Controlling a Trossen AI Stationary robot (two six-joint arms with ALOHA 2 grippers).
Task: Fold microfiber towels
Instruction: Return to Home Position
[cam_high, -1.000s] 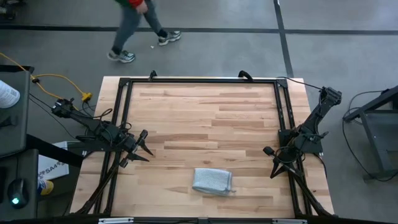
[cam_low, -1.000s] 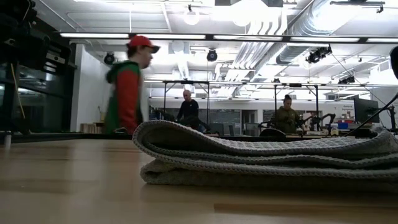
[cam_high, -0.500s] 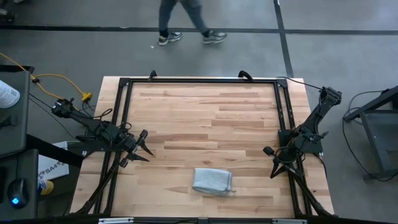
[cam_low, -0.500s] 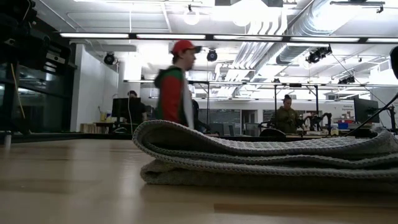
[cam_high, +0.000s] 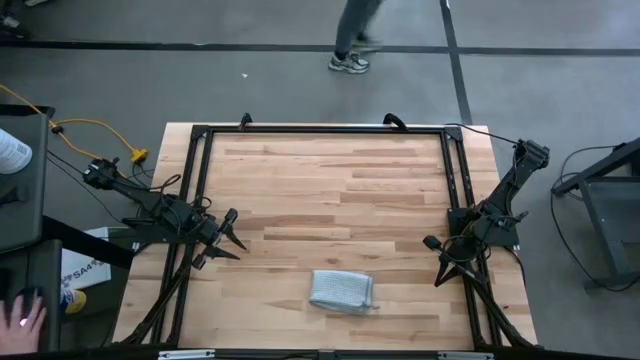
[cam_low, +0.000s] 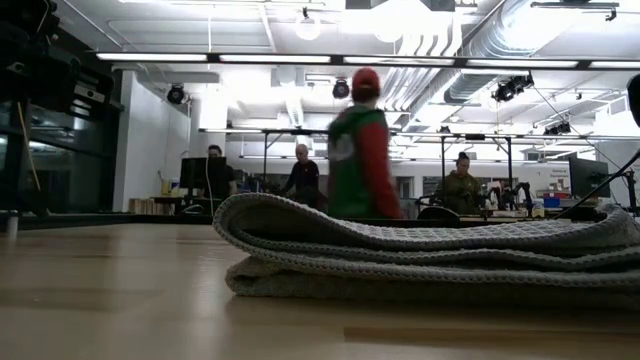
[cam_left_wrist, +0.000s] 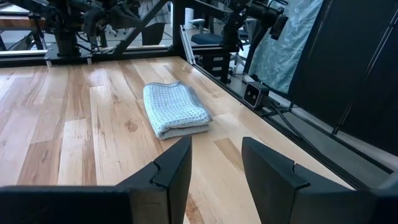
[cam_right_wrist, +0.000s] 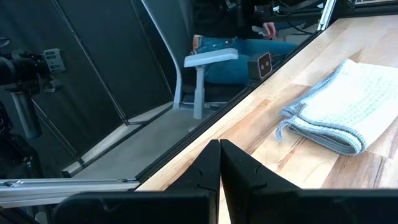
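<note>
Here, the left gripper (cam_left_wrist: 216, 147) holds nothing, its two dark fingers spread with a clear gap between them. In the high view it hangs over the left part of the wooden table (cam_high: 330, 180), left of the frame's centre. The right gripper (cam_right_wrist: 219, 147) is empty too, its fingers pressed together, at the table's right edge on the right of that frame. The folded microfiber towel (cam_high: 342, 290) lies flat on the wood in the lower middle of the high view, between the two grippers and well apart from both. At the top of the frame, beyond the table's far edge, a person (cam_low: 358, 150) in red and green walks past.
</note>
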